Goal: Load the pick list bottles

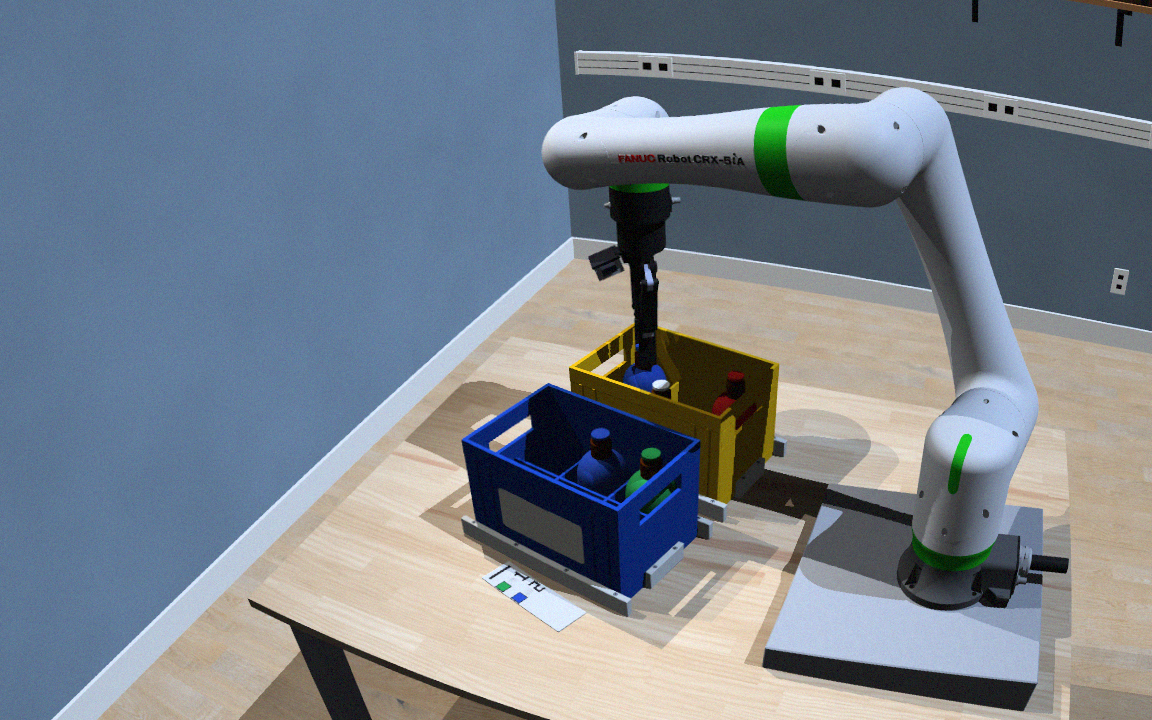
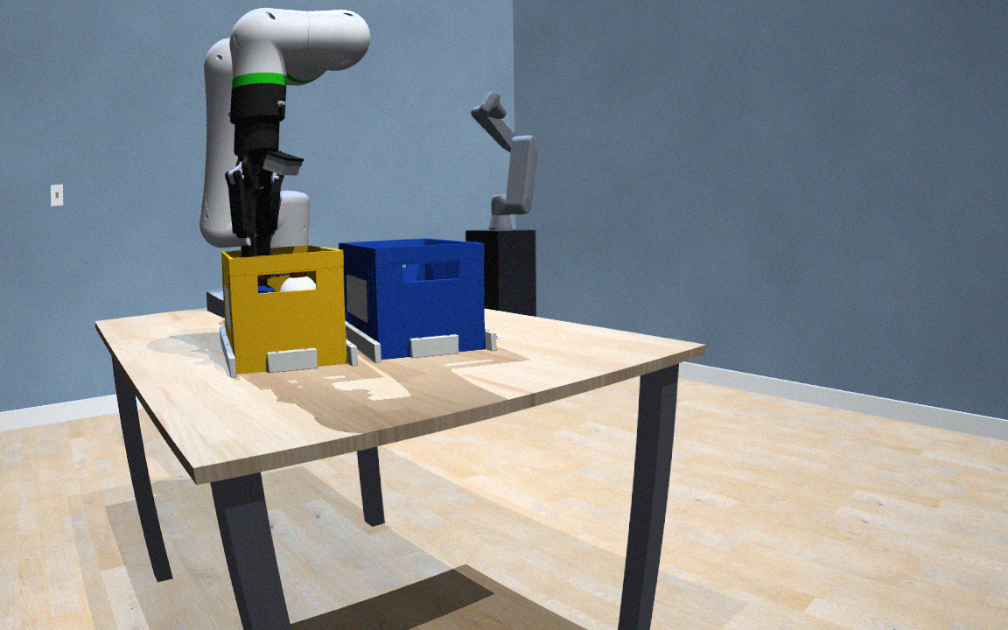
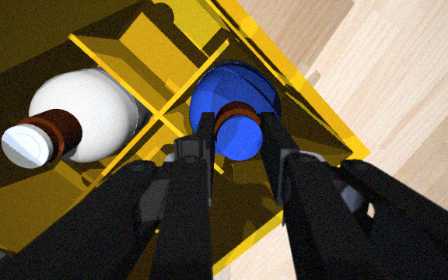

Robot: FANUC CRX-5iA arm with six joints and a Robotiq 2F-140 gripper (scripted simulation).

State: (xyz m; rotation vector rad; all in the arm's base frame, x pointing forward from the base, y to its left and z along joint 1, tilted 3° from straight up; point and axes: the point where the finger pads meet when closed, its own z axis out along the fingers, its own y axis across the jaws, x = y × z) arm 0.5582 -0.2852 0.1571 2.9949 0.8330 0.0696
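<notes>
My gripper (image 1: pixel 644 360) (image 2: pixel 255 250) (image 3: pixel 237 131) points down into the yellow crate (image 1: pixel 755 434) (image 2: pixel 288 332) (image 3: pixel 358 152), its fingers against both sides of the neck of a blue bottle (image 1: pixel 645 377) (image 3: pixel 232 83). That bottle stands upright in a corner compartment. A white-capped bottle (image 1: pixel 661 385) (image 2: pixel 297 284) (image 3: pixel 88 113) and a red bottle (image 1: pixel 735 385) are also in this crate. The blue crate (image 1: pixel 661 541) (image 2: pixel 429 313) holds an upright blue bottle (image 1: pixel 599 463) and green bottle (image 1: pixel 649 476). The pick list (image 1: pixel 555 613) shows green 1, blue 2. Both crates sit level.
Grey stop blocks (image 1: pixel 544 568) (image 2: pixel 292 360) surround both crates on the wooden table (image 1: pixel 365 573) (image 2: pixel 570 352). The crates stand close side by side. Yellow dividers (image 3: pixel 193 79) stand close to the bottle at my fingers. The arm's base plate (image 1: pixel 902 644) is beside the crates.
</notes>
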